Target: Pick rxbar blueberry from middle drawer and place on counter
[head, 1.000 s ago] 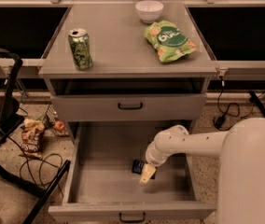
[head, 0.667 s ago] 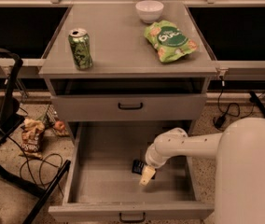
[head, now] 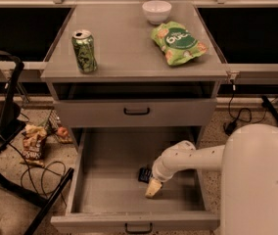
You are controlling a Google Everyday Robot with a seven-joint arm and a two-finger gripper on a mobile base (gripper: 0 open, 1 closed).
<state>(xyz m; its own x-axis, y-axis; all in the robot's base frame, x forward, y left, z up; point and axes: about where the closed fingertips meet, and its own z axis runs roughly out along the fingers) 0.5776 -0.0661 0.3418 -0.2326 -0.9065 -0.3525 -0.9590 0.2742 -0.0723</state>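
The middle drawer (head: 104, 180) is pulled wide open below the cabinet. The rxbar blueberry (head: 143, 174) shows as a small dark flat piece on the drawer floor, partly hidden behind my arm. My gripper (head: 152, 188) reaches down into the drawer from the right, and its pale tip sits just in front of and to the right of the bar. I cannot tell whether it touches the bar. The counter (head: 124, 43) is the grey top of the cabinet above.
On the counter stand a green can (head: 84, 51) at the left, a green chip bag (head: 178, 42) at the right and a white bowl (head: 156, 11) at the back. The upper drawer (head: 136, 111) is shut. A chair (head: 2, 116), cables and a snack bag (head: 33, 143) lie on the floor at the left.
My gripper has shifted very slightly toward the drawer's front. The dark bar and everything on the counter are where they were.
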